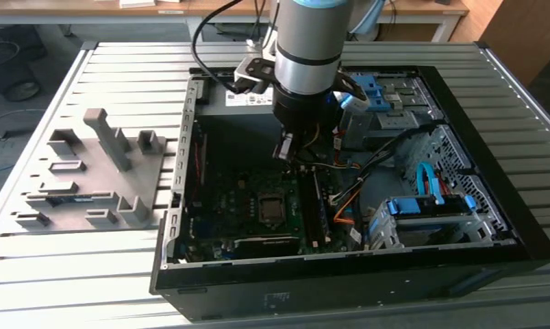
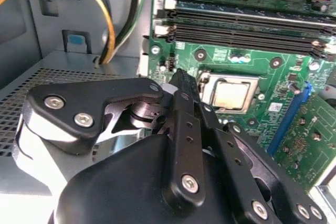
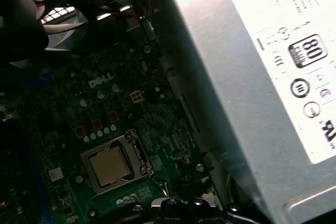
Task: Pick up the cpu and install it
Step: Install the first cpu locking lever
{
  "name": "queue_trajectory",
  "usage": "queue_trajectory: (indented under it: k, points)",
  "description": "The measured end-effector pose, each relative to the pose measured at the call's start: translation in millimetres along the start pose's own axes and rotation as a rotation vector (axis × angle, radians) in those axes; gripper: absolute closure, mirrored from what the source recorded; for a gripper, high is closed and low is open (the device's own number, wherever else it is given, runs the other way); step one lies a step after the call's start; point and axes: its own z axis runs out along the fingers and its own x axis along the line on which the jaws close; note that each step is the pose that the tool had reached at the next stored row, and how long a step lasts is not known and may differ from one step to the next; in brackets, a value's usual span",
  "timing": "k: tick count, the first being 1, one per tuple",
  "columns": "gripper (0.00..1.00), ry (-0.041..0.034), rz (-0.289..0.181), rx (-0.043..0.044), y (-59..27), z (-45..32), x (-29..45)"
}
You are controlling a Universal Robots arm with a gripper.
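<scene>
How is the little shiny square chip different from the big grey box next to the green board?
The cpu is a small flat square, while the power-supply box is a far bigger block. The cpu lies down in the socket frame on the green motherboard; the power-supply box stands beside the board, rising above it. The cpu's top looks plain; the box carries printed marks. Both have silvery-grey metal surfaces.
</scene>
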Motion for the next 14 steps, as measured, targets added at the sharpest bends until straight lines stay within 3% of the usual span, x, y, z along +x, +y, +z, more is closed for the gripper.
queue_trajectory:
  k: [5,14]
  points:
    - [0.90,0.0001,0.000,0.0000,-5.2,0.0,12.3]
    - [0.90,0.0008,0.000,0.0004,-10.9,0.1,25.5]
